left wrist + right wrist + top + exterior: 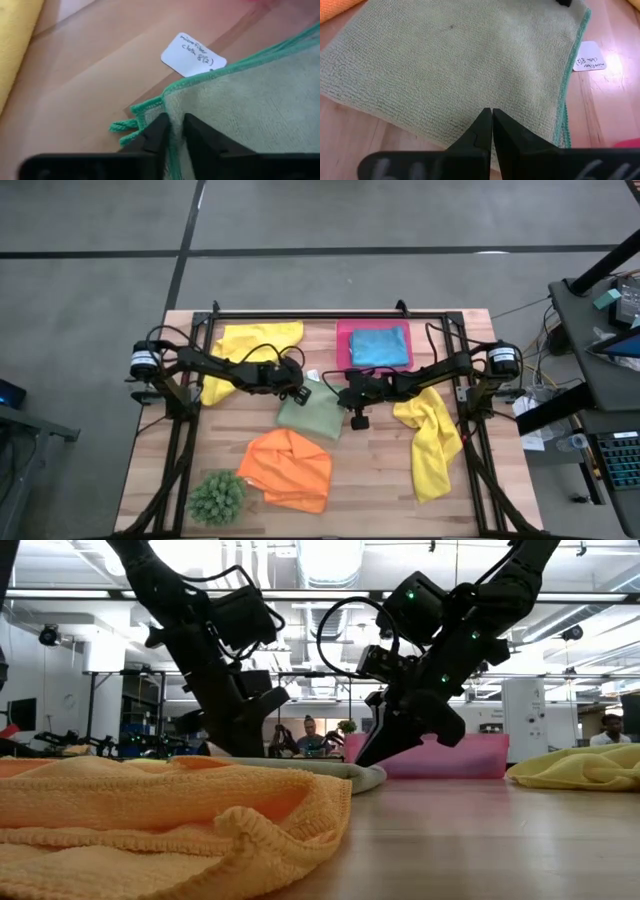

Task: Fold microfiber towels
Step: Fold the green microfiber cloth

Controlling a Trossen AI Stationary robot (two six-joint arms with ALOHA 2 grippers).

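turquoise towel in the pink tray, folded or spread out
Folded. The turquoise towel lies as a compact, neat rectangle inside the pink tray, well within its rim, unlike the loose, rumpled yellow towel on the table.

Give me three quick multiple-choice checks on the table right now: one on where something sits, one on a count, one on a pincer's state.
1. Where is the turquoise towel?
A. on the pink tray
B. under the plant ball
C. draped over the left arm

2. How many yellow towels show on the table?
A. one
B. two
C. four

3. What is the left pincer doing?
A. gaping wide above the orange towel
B. closing on the sage green towel at its corner edge
C. clamped on the white label card

Answers:
1 A, the high view shows it lying in the tray.
2 B, one behind the left arm, one by the right arm.
3 B, the left wrist view shows the teal hem between its fingers.
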